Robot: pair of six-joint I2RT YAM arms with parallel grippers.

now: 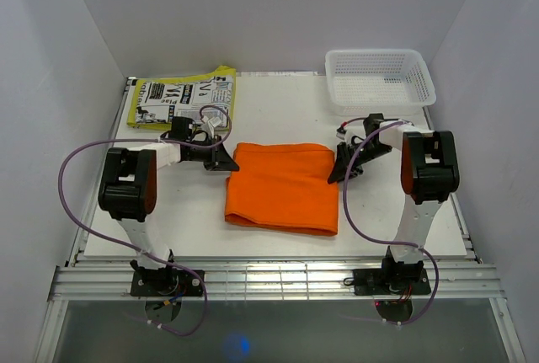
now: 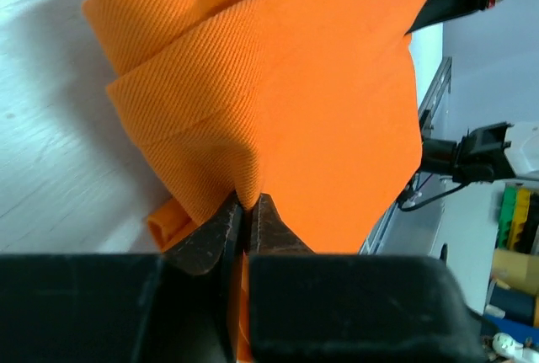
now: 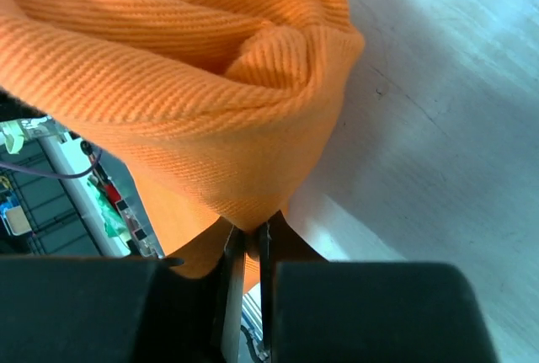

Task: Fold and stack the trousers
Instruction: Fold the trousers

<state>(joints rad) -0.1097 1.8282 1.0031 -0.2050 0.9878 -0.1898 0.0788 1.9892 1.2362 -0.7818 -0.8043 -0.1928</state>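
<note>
Okay, my left pincer and right pincer are clenched on the side edges of the trousers, mid-frame on the worktop, so I should lift both evenly, edge taut.

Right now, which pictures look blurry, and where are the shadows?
Top view: sharp, evenly lit. Left wrist view: the trousers look crisp and cast a soft shadow on the table; far shelves blur. Right wrist view: weave sharp, background clutter blurry.
</note>
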